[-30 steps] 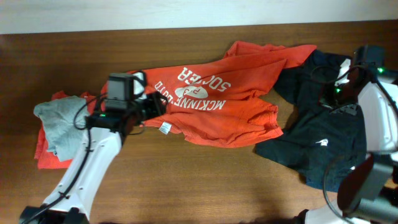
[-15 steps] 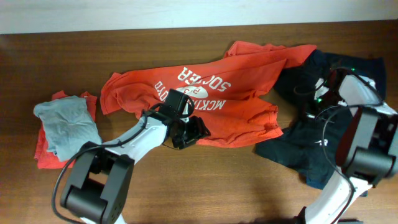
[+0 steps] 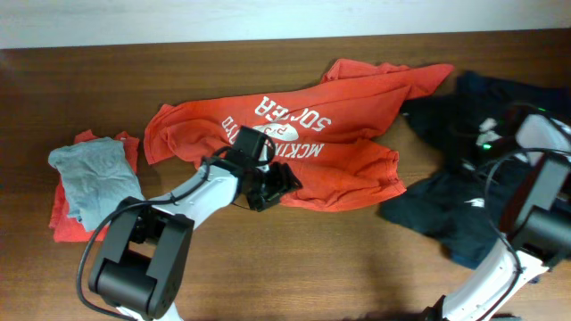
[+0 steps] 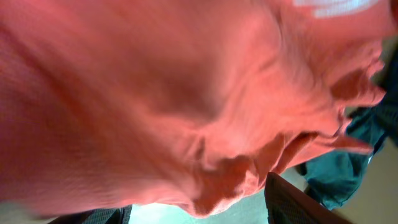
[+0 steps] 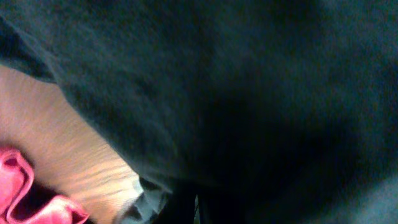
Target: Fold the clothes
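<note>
The red-orange T-shirt (image 3: 312, 143) with white lettering lies crumpled across the table's middle. My left gripper (image 3: 272, 189) sits at its lower hem. In the left wrist view the red cloth (image 4: 186, 93) fills the frame, and a fold of its hem hangs between the gripper's (image 4: 196, 213) spread jaws. The dark navy garment (image 3: 464, 205) with a tiny white logo lies at the right. My right gripper (image 3: 477, 150) is down in it. In the right wrist view the navy cloth (image 5: 261, 93) covers nearly everything, and the gripper (image 5: 196, 208) is pinched shut on it.
A grey garment (image 3: 89, 174) lies on another red cloth (image 3: 67, 227) at the far left. The brown wooden table (image 3: 339, 259) shows along the front. A pale wall (image 3: 268, 18) borders the back edge.
My left arm swung from the shirt's left sleeve to its lower hem, then held still. My right gripper moved right, dragging the navy garment away from the red shirt.
</note>
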Motion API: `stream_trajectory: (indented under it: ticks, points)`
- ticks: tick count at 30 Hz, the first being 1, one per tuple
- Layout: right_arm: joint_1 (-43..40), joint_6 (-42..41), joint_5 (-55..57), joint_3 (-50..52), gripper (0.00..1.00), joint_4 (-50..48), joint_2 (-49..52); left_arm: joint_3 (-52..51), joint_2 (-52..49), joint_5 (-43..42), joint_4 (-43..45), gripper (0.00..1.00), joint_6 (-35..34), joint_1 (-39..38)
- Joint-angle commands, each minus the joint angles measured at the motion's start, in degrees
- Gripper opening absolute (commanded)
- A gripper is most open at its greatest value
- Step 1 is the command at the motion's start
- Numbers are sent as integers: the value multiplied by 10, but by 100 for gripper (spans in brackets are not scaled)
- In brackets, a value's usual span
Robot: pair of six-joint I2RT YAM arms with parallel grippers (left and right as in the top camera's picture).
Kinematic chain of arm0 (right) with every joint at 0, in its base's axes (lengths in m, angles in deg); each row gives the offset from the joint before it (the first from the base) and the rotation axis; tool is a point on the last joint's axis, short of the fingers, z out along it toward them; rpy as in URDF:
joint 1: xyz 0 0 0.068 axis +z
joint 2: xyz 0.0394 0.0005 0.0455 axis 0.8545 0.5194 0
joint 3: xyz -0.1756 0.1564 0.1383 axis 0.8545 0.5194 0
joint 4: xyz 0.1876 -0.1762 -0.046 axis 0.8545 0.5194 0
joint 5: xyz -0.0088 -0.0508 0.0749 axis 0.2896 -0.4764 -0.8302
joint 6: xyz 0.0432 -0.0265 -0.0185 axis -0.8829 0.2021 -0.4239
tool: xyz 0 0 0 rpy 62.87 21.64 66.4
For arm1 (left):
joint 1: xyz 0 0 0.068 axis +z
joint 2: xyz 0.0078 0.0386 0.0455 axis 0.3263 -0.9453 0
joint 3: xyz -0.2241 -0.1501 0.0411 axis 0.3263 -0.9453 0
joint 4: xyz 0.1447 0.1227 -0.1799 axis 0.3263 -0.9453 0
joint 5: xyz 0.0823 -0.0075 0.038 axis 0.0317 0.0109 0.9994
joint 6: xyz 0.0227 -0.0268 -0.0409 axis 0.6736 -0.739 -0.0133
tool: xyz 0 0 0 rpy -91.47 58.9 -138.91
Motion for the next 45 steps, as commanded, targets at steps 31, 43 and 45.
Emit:
stream_trajectory:
  ticks: [31, 43, 45]
  points:
    - [84, 90, -28, -224, 41, 169, -19, 3, 18, -55, -70, 46, 149, 147]
    - [94, 90, -28, -224, 41, 180, -19, 3, 17, 99, -1, 8, 121, 50]
    - [94, 91, -28, -224, 41, 182, -19, 3, 17, 124, 0, 0, 121, 59]
